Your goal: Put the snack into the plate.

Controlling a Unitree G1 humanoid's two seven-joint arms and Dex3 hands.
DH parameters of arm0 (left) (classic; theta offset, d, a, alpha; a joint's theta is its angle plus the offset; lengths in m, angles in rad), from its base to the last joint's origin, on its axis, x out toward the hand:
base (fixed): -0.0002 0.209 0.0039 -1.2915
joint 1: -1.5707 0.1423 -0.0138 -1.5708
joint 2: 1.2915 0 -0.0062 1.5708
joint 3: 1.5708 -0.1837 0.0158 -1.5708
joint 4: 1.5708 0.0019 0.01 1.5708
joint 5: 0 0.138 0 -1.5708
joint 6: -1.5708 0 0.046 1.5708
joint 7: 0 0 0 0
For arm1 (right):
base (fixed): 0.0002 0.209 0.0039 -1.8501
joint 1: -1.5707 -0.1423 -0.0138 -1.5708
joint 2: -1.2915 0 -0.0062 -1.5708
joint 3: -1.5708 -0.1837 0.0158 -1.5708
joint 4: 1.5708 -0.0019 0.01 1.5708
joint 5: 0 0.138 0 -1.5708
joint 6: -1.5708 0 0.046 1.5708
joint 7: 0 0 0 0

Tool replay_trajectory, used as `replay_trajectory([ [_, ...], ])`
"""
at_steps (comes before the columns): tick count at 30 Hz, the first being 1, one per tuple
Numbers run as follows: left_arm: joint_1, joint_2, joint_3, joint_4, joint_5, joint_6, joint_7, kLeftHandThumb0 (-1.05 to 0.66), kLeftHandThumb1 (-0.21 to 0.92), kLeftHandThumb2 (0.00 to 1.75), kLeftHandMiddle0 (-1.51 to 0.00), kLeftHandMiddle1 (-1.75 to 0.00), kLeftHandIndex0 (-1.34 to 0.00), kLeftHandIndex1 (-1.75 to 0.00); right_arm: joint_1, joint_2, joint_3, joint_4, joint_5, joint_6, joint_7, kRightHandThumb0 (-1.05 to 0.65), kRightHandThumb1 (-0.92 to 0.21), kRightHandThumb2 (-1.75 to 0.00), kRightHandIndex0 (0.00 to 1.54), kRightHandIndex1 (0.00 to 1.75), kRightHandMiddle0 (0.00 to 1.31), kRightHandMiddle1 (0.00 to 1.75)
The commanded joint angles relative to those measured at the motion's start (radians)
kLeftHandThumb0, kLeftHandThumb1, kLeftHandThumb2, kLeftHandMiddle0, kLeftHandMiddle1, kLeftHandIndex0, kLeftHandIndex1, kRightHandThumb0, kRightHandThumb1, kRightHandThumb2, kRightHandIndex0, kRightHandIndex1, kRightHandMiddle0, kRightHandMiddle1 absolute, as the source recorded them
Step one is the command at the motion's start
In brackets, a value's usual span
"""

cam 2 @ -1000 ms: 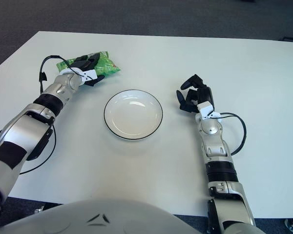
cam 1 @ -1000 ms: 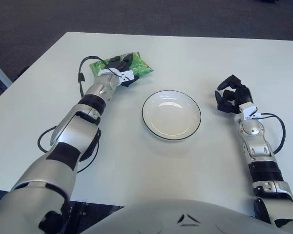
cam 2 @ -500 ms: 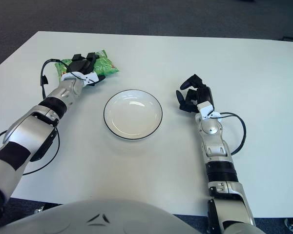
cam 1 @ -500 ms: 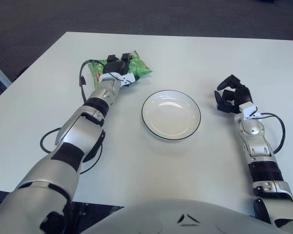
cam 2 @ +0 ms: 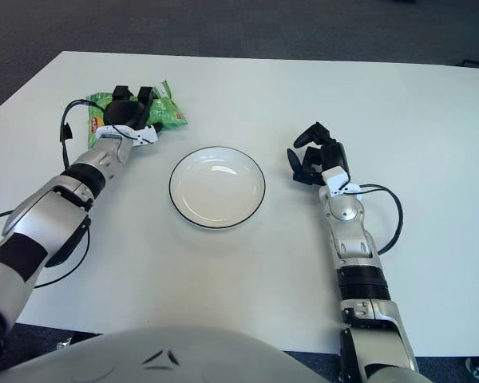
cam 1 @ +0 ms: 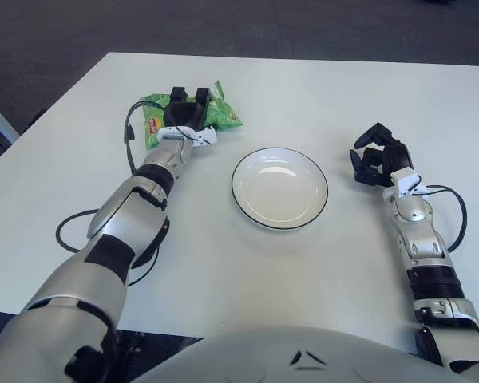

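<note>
A green snack bag (cam 1: 215, 115) lies on the white table at the far left, up and to the left of the white plate (cam 1: 280, 187) with its dark rim. My left hand (cam 1: 185, 112) sits on top of the bag, its black fingers curled over the bag's middle. Part of the bag shows on either side of the hand. The plate holds nothing. My right hand (cam 1: 378, 158) shows to the right of the plate, fingers curled, holding nothing.
The white table (cam 1: 247, 263) spreads under both arms, its left edge (cam 1: 56, 104) close beyond the snack. Black cables loop beside each forearm, one near the left elbow (cam 1: 72, 231) and one by the right wrist (cam 1: 455, 215). Dark carpet lies past the table.
My left hand has swung leftward and away from the plate, dragging and turning the snack bag with it. The right hand and the plate have not moved.
</note>
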Motion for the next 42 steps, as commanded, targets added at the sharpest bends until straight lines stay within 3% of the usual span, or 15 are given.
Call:
replay_trajectory([
  [1, 0.085, 0.001, -0.015, 0.049, 0.005, -0.027, -0.022, 0.49, 0.26, 1.37, -0.65, -1.75, -0.82, -1.74, 0.106, 0.016, 0.042, 0.058, -0.032, 0.104, 0.043, -0.41, -0.58, -0.99, 1.02, 1.75, 0.42, 1.75],
  [6, 0.074, -0.001, -0.012, 0.039, -0.002, -0.051, 0.014, 0.48, 0.28, 1.36, -0.63, -1.75, -0.88, -1.75, 0.110, 0.017, 0.043, 0.047, -0.034, 0.113, 0.040, -0.40, -0.59, -0.98, 1.01, 1.75, 0.41, 1.75],
  [18, 0.043, 0.010, 0.006, -0.062, -0.019, -0.124, 0.110, 0.52, 0.19, 1.47, -0.71, -1.75, -0.94, -1.75, 0.111, 0.020, 0.036, 0.032, -0.020, 0.138, 0.046, -0.40, -0.58, -0.98, 1.00, 1.75, 0.41, 1.75],
  [27, 0.066, 0.065, 0.045, -0.308, -0.023, -0.234, 0.183, 0.52, 0.17, 1.49, -0.72, -1.75, -0.97, -1.75, 0.111, 0.021, 0.036, 0.034, -0.021, 0.140, 0.045, -0.40, -0.59, -0.97, 0.98, 1.75, 0.41, 1.75],
  [34, 0.135, 0.096, 0.102, -0.515, -0.069, -0.389, 0.151, 0.53, 0.16, 1.50, -0.74, -1.75, -1.00, -1.75, 0.104, 0.023, 0.033, 0.046, -0.017, 0.135, 0.045, -0.40, -0.60, -0.96, 0.98, 1.75, 0.40, 1.75],
  [42, 0.192, 0.102, 0.143, -0.652, -0.083, -0.486, 0.113, 0.54, 0.15, 1.52, -0.75, -1.75, -1.02, -1.75, 0.098, 0.025, 0.032, 0.050, -0.017, 0.135, 0.045, -0.40, -0.59, -0.97, 1.00, 1.75, 0.41, 1.75],
])
